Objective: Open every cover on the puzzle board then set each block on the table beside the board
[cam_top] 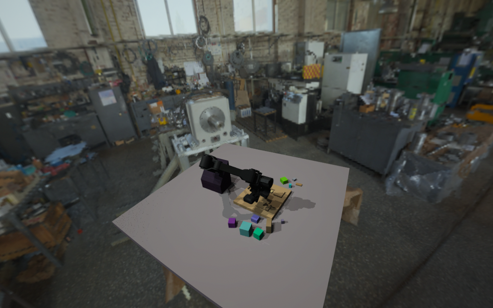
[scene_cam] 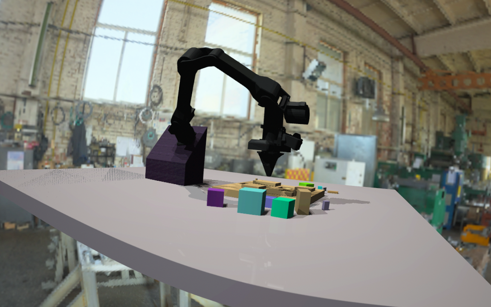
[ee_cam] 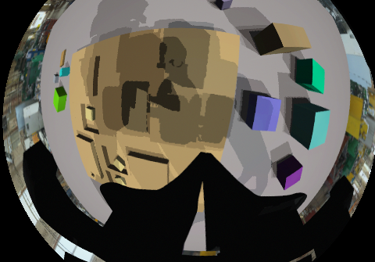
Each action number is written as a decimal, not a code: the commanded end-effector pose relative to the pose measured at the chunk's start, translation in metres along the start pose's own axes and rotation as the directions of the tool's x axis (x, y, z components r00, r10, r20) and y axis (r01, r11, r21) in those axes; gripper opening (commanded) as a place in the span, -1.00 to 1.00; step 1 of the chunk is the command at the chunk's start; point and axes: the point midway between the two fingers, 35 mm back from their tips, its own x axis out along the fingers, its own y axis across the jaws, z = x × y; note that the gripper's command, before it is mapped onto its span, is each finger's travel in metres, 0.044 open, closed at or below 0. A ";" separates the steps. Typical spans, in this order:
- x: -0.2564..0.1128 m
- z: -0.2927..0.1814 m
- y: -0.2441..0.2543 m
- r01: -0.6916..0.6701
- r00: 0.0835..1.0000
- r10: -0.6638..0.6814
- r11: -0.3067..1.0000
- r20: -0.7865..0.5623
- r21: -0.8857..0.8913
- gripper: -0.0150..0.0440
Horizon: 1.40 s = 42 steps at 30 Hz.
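Observation:
The wooden puzzle board lies flat on the table. My gripper is shut and empty, pointing down above the board. A raised plate lies on the board; whether it is a cover in its open position I cannot tell. In the wrist view a flat panel has a dark edge, and a long slot runs at the left. Pale pieces sit at dark recesses; I cannot tell blocks from knobs. Shadow and the fingers hide parts of the board.
Beside the board stand a purple block, teal block, green block, blue-violet block, tall tan block and small lilac block. A lime block and small pieces lie opposite.

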 end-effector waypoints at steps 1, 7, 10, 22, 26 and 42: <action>0.005 0.000 0.001 0.003 1.000 -0.003 1.000 -0.001 -0.008 -0.49; 0.011 0.000 0.001 0.003 1.000 -0.003 1.000 -0.001 -0.008 -0.49; 0.014 0.000 0.001 0.003 1.000 -0.003 1.000 -0.001 -0.008 -0.49; 0.025 0.000 0.000 0.003 1.000 -0.003 1.000 -0.001 -0.008 -0.49; 0.029 0.000 0.000 0.004 1.000 -0.004 1.000 -0.001 -0.008 -0.49; 0.045 -0.001 -0.001 0.005 1.000 -0.005 1.000 -0.001 -0.008 -0.49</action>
